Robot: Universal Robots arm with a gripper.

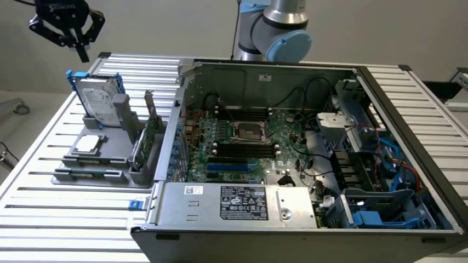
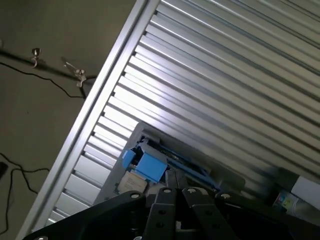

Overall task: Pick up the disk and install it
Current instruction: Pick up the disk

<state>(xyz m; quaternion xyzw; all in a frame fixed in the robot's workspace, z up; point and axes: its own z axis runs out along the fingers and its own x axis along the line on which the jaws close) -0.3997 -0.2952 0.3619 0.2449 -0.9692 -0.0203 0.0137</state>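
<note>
The disk (image 1: 100, 100) stands upright in a grey holder on the exterior view's left: a silver drive with a white label in a blue carrier bracket. My gripper (image 1: 80, 53) hangs in the air above and slightly behind it, apart from it, its fingers shut to a point and holding nothing. In the wrist view the shut gripper (image 2: 176, 191) points down over the disk (image 2: 149, 166), whose blue bracket edge and a corner of the label show just beyond the fingertips.
An open computer case (image 1: 170, 216) fills the middle, with a motherboard (image 1: 245, 137) and a blue drive cage (image 1: 387, 211). The grey holder (image 1: 95, 178) also carries a square processor chip (image 1: 87, 143) and a green card (image 1: 150, 139). All rests on a ribbed aluminium table (image 1: 58, 224).
</note>
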